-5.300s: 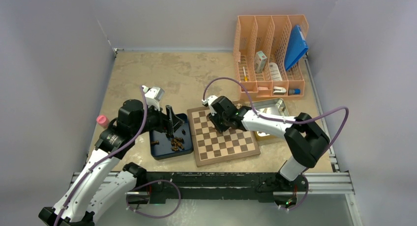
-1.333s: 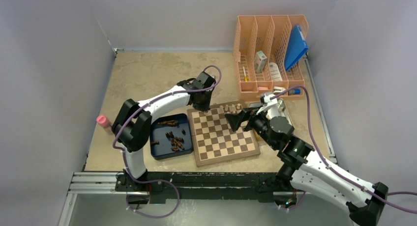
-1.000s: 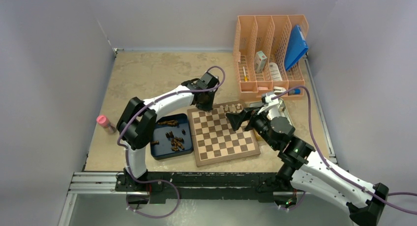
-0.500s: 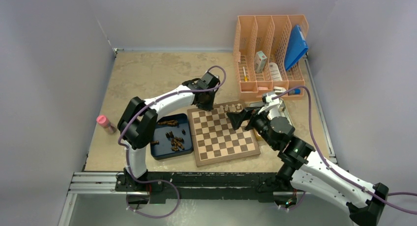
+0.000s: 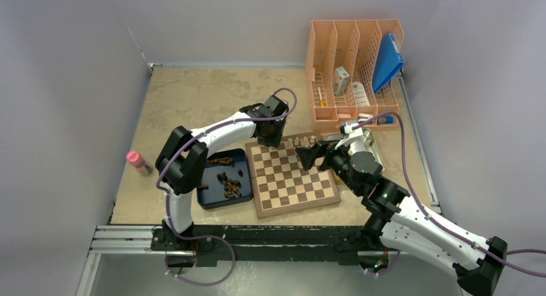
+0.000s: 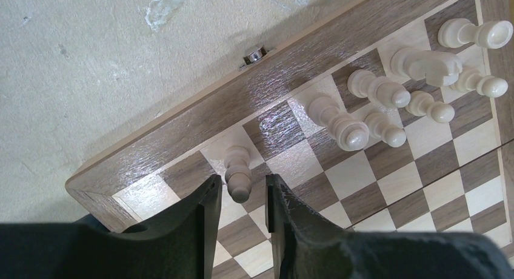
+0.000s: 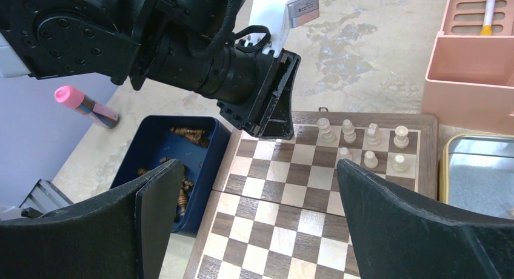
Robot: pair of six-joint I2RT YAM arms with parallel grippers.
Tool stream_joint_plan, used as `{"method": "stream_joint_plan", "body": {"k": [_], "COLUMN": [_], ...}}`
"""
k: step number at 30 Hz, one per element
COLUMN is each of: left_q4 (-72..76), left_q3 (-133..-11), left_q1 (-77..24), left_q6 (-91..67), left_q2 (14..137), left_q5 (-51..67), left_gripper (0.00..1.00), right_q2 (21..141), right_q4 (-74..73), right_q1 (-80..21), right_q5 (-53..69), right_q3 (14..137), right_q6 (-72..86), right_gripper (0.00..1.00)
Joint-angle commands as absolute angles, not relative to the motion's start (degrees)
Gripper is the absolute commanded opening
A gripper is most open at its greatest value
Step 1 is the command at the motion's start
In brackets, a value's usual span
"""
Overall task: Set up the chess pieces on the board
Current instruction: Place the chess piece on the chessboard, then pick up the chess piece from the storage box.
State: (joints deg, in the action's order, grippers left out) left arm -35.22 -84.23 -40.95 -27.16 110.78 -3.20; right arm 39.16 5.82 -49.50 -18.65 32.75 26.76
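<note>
The board [image 5: 293,180] lies mid-table. Several pale chess pieces [image 5: 304,141] stand in its far right corner area. Dark pieces [image 5: 226,183] lie loose in the blue tray [image 5: 212,196] to its left. My left gripper [image 5: 270,136] hangs over the board's far left corner. In the left wrist view it [image 6: 242,185] is open a little, straddling one upright pale piece [image 6: 238,176] on a cream square, with a slim gap on each side. My right gripper [image 5: 308,157] hovers over the board's right half, wide open [image 7: 257,182] and empty.
An orange desk organiser [image 5: 354,71] with small items stands at the back right. A metal tray [image 7: 479,170] sits just right of the board. A pink marker [image 5: 135,159] lies near the left table edge.
The left jaws have parted from the pale piece, which now stands free on the board. Both arms have barely shifted in the last second. Seconds ago the left gripper was over the blue tray.
</note>
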Motion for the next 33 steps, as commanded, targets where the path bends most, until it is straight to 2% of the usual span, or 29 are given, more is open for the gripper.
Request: {"method": "stream_joint_plan", "body": {"k": [1, 13, 15, 22, 29, 33], "left_q4": [-33.24, -30.58, -29.82, -25.56, -26.77, -28.53], "left_q3": [-86.05, -82.27, -80.98, -73.35, -67.67, -63.99], "left_q1": [-41.22, -41.22, -41.13, -41.18, -41.13, -41.13], "left_q6": [-26.28, -27.96, -28.24, -29.09, -27.23, -25.25], "left_q2": [108.47, 98.77, 95.79, 80.79, 68.32, 63.13], "left_q5": [-2.77, -2.53, -2.66, -4.99, -7.13, -6.17], "left_gripper": [0.33, 0.43, 0.53, 0.67, 0.71, 0.73], "right_q2": [38.87, 42.07, 43.03, 47.41, 52.8, 56.06], "right_q4": [7.47, 5.97, 4.68, 3.07, 1.05, -0.53], "right_q1": [-49.77, -49.76, -49.79, -49.75, -49.67, -48.3], "right_q5": [-20.45, -22.61, -24.68, -28.62, -32.9, -35.52], "right_q3": [33.1, 34.31, 34.79, 36.04, 38.02, 39.69], "right_q6": [26.04, 28.62, 30.45, 34.66, 39.3, 40.56], "right_gripper": [0.99, 0.99, 0.99, 0.99, 0.99, 0.91]}}
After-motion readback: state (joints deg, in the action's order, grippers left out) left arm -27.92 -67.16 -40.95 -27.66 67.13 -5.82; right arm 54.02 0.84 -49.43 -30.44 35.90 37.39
